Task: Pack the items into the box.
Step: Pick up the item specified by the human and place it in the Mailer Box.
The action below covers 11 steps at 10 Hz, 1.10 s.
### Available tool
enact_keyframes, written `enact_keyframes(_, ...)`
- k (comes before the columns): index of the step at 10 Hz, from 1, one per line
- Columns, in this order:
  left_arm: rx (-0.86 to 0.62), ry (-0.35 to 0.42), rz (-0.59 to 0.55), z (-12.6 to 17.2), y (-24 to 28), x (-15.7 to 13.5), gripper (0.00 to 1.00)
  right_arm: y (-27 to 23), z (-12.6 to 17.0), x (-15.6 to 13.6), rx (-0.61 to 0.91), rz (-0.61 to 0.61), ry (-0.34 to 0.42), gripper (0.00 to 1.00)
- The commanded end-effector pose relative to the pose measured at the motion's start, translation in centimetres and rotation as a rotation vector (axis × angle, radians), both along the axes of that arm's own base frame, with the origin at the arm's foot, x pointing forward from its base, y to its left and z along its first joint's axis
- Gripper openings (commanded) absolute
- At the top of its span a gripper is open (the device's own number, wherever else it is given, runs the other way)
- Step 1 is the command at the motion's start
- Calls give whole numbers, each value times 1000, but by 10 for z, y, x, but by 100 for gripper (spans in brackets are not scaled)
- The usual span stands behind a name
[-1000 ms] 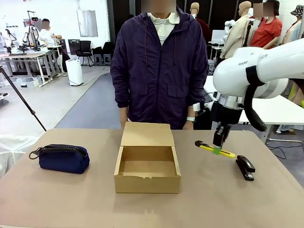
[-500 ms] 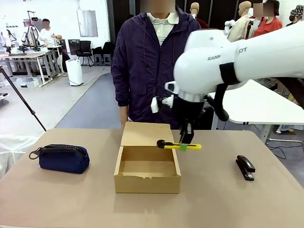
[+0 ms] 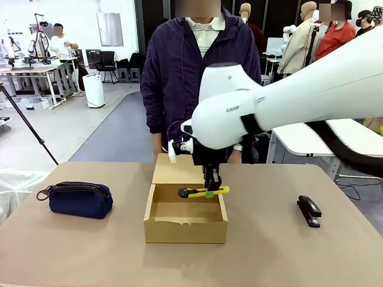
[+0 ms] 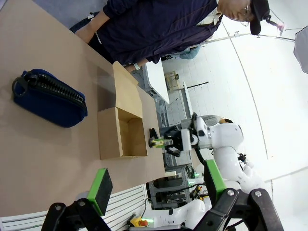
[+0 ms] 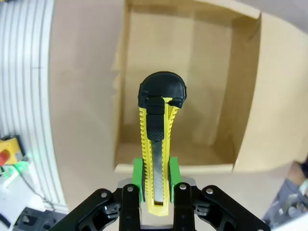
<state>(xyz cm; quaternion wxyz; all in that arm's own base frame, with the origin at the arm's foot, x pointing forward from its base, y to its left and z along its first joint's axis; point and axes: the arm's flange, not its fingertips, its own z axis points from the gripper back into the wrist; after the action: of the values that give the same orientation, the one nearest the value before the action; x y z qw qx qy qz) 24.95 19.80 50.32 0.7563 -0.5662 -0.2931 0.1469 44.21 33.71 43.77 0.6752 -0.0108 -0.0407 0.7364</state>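
- The right tool (image 3: 210, 192) is clamped on the utility knife (image 3: 203, 192), its green pads pinching the yellow body nearer the tail than the black head.
- The knife hangs roughly level above the open box (image 3: 185, 231). The black head points left over the hollow and the tail reaches toward the right wall.
- In the right wrist view the head sits over the box floor, while the pads look to be about over a wall's edge.
- To do this step well, I would shift the knife further inside so its whole length clears the walls. Then lower it close to the floor and let go there, so it neither drops nor bounces.
- Keeping it level should stop the tail from catching the rim.
- The knife is slim, yellow with a dark slider strip and a rounded black cap.
- The box is shallow, plain tan card. Its lid flap (image 3: 184, 169) lies back on the far side, clear of the way in.
- The stapler (image 3: 309, 211) lies on the tabletop (image 3: 269, 257), well to the right of the box and not yet packed.
- The left tool (image 4: 156, 185) has its fingers wide apart and grips nothing.
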Motion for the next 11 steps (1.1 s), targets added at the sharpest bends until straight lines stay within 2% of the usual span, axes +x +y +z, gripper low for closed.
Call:
enact_keyframes(1,-11,-20,-1,1,0,0,100,13,-24,38,49,47,55,0)
enact_keyframes(4,-11,-20,-1,1,0,0,100,25,-48,44,89,81,139,0)
enact_keyframes(8,-11,-20,-1,1,0,0,100,24,-51,46,111,82,154,0)
enact_keyframes(9,-11,-20,-1,1,0,0,100,23,-51,46,106,85,164,58)
enact_keyframes(10,-11,-20,-1,1,0,0,100,23,-51,46,114,83,185,100)
enact_keyframes(11,-11,-20,-1,1,0,0,100,24,-51,45,119,92,190,100)
